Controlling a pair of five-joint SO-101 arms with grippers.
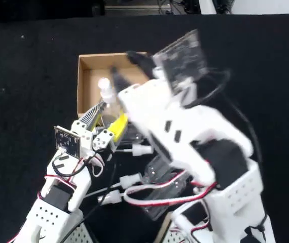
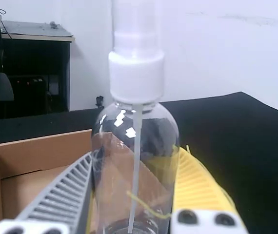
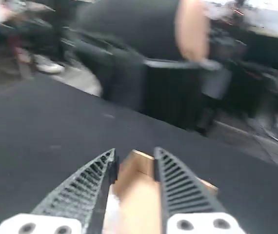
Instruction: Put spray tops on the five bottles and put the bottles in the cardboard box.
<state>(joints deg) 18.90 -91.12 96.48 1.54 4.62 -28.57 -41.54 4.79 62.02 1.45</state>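
- The left gripper (image 2: 134,163) is pinched on the bottle (image 2: 139,141). Its grey and yellow fingers press the clear body from opposite sides, low down, which leaves the neck free.
- The bottle stands upright in that grip, with its spray top (image 2: 136,73) seated on the neck and the dip tube running straight down inside. Capping looks finished for this one.
- In the high view the held bottle sits at the near edge of the cardboard box (image 1: 82,86), over the box's open side. That position suits lowering it in rather than carrying it further.
- The box interior seen past the bottle in the left wrist view looks bare, so this is probably an early bottle to go in.
- The right gripper (image 3: 135,153) is nearly closed and carries nothing; the box shows through the gap between its black fingers. It hangs above the box's far side, away from the bottle, probably to leave the left arm room.
- Other clear bottles (image 1: 157,169) lie on the black table (image 1: 33,76) between the arm bases, with white spray tops lying loose beside them. Those tops are not screwed on yet.
- One risk is the bottle catching the box wall and tipping on release.
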